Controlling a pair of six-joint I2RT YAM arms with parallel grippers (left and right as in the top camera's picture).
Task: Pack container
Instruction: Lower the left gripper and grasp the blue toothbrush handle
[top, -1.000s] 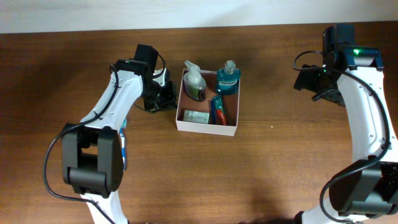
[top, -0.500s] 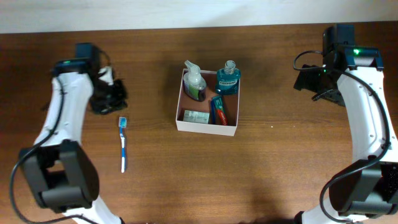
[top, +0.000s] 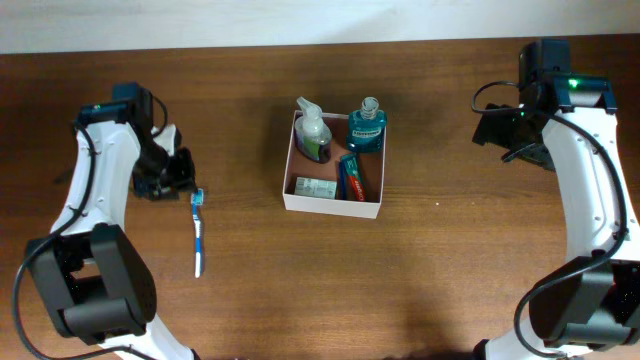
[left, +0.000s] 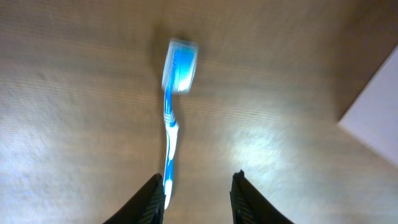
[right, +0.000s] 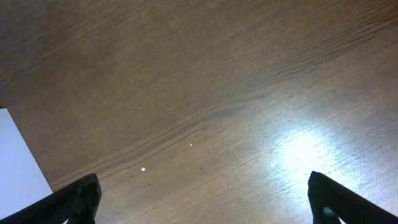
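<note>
- The container (top: 330, 207) sits upper centre of the overhead frame. It is a shallow square box with white walls, a reddish-brown inside and no lid.
- It holds a pump bottle (top: 312, 132), a teal bottle (top: 367, 128), a red tube (top: 352, 178) and a small carton (top: 314, 187).
- Left gripper (left: 196, 186): narrowly parted and empty, with the toothbrush (left: 171, 124) handle just beside one finger.
- Right gripper (right: 202, 193): spread wide and empty, above the desk (right: 236, 93).

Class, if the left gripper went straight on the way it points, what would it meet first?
Probably the blue toothbrush, whose handle lies just off-centre; otherwise the table. Depth is unclear.
</note>
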